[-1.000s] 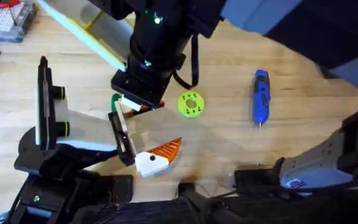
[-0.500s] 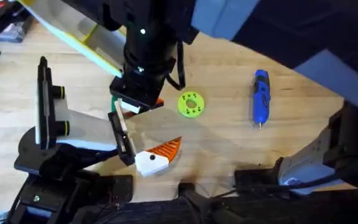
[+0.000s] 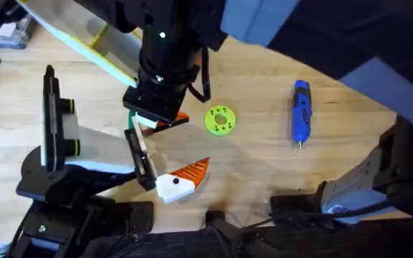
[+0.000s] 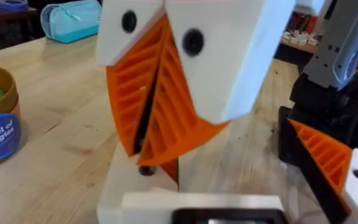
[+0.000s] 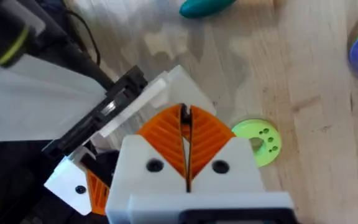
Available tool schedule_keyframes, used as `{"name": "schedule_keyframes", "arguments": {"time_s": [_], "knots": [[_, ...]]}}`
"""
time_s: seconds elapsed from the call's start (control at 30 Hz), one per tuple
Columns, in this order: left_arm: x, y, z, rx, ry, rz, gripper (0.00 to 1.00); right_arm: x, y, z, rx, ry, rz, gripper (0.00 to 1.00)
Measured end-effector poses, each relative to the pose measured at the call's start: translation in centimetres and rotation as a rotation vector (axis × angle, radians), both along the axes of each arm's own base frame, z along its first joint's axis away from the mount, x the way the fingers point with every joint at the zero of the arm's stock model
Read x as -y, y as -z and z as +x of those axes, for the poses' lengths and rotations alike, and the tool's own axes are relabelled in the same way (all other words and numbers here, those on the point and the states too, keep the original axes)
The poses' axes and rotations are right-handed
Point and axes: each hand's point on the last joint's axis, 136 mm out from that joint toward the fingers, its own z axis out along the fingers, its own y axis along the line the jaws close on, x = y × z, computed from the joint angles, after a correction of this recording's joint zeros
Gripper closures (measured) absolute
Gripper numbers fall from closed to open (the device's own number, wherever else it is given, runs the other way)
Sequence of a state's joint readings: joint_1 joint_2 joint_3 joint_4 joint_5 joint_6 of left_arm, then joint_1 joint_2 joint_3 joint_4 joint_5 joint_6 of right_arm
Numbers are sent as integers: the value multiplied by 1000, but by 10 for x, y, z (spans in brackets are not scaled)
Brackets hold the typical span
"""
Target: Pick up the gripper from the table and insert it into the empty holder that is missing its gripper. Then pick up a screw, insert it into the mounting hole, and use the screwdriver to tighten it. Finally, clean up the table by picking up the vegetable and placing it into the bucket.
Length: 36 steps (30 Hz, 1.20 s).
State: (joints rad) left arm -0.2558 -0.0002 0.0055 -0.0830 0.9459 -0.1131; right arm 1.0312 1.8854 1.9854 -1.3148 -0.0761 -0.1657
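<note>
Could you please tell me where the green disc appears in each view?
Overhead: the green disc lies near the centre, just beside the right gripper.
Left wrist: not in it.
Right wrist: lower right, beside the gripper's own fingers.
Shared landmark: the right gripper, in all three.

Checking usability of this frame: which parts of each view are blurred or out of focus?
Overhead: the right arm rising under the camera is dark and soft, while the screwdriver and table stay fairly sharp. Left wrist: the near orange pads are soft. Right wrist: the green disc is slightly blurred.
</note>
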Motion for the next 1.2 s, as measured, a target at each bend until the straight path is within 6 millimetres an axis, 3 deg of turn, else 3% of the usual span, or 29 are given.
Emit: {"name": "schedule_keyframes", "arguments": {"time_s": [0.7, 1.2], "knots": [[0, 0, 0, 1, 0, 0, 10, -2, -1, -6, -24, -41, 15, 992], [0, 0, 0, 1, 0, 0, 10, -3, 1, 1, 12, -45, 9, 992]]}}
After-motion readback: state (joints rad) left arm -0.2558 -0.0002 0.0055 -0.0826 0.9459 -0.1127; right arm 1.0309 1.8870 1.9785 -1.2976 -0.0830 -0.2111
